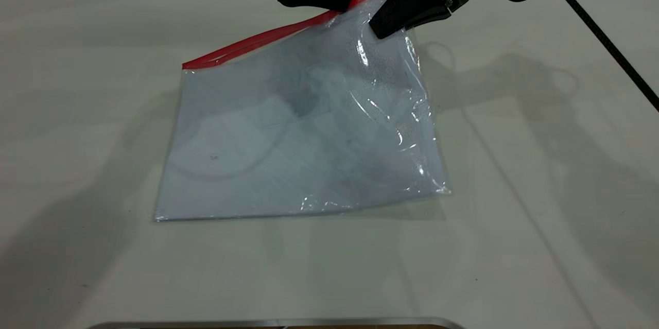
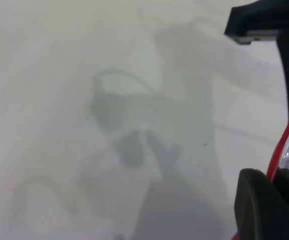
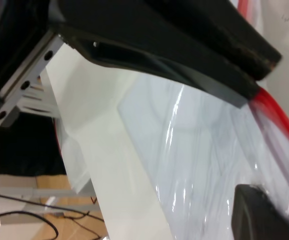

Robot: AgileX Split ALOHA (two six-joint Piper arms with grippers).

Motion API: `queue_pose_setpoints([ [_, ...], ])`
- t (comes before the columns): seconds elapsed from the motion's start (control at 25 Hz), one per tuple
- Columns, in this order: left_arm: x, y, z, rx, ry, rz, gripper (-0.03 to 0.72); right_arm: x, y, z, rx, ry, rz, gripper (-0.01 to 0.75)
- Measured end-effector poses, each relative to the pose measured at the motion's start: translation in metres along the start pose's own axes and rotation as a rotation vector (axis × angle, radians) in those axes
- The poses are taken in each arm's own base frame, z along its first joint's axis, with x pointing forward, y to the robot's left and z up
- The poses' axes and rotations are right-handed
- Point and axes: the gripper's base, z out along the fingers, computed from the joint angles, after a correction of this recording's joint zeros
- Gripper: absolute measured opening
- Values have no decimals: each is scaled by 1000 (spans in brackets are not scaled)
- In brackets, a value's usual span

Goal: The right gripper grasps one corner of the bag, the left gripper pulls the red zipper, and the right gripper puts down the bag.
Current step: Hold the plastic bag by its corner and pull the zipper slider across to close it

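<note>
The bag (image 1: 304, 133), a clear pouch with white sheets inside, lies on the table with its far right corner lifted. My right gripper (image 1: 380, 28) is shut on that raised corner just below the red zipper (image 1: 257, 40), which runs along the far edge. My left gripper (image 1: 342, 5) is shut on the red zipper close beside the right one. In the left wrist view the red zipper (image 2: 288, 135) passes between my two black fingers (image 2: 254, 200). The right wrist view shows the bag (image 3: 204, 150), the red zipper (image 3: 279, 120), one of my own fingertips (image 3: 259, 212) against the plastic, and the left gripper (image 3: 184, 45) close by.
The white table (image 1: 515, 190) extends on all sides of the bag. A black cable (image 1: 602, 40) slants down from the right arm at the far right. A metal rim (image 1: 278, 323) lines the near table edge.
</note>
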Motion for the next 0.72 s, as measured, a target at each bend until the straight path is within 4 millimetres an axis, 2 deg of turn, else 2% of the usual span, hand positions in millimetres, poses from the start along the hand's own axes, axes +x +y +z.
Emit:
queue_pose_setpoints([
  [0.48,14,31,-25,-115,46,28,53,-16,-9,-30,43,-68,-40,33],
  [0.72,20,40,-36,-139,54,24,53,-15,-14,-43,55,-84,-36,33],
])
